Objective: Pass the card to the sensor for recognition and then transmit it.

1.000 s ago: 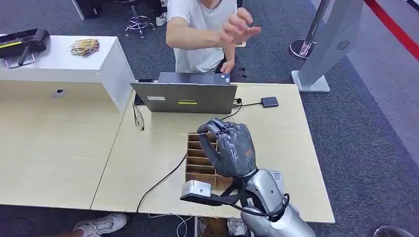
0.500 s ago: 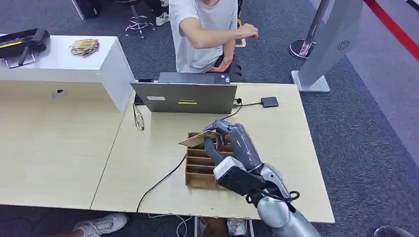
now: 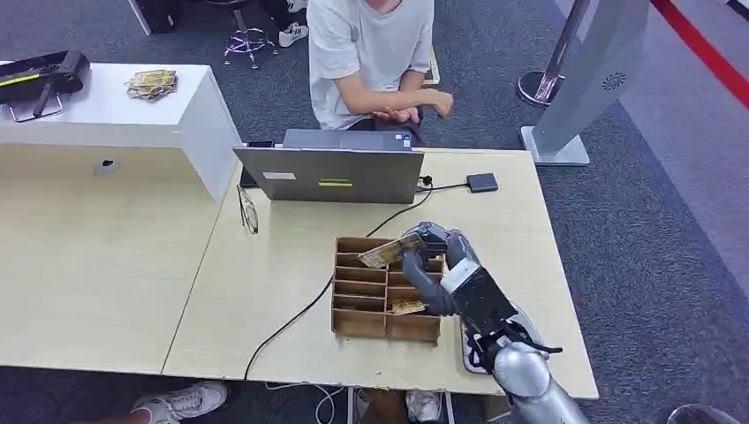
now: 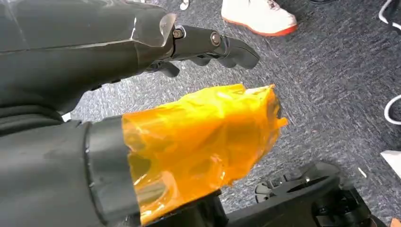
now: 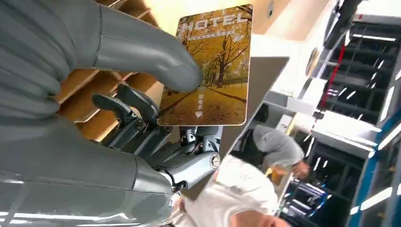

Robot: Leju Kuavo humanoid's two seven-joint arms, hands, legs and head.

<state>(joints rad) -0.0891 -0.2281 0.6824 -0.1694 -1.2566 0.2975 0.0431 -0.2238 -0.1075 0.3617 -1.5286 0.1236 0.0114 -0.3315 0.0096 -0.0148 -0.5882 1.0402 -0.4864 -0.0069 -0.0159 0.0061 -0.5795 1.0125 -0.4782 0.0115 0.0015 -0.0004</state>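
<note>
Right hand [image 3: 439,268] pinches one card [image 3: 389,251] (another lies in organizer [image 3: 386,325]).

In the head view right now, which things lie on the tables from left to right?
Black device → bundle of cards → glasses → laptop → card held by the right hand → small black sensor.

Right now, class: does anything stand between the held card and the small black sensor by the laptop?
Nothing visible. The right hand holds the card above the wooden organizer; bare table leads to the sensor.
</note>
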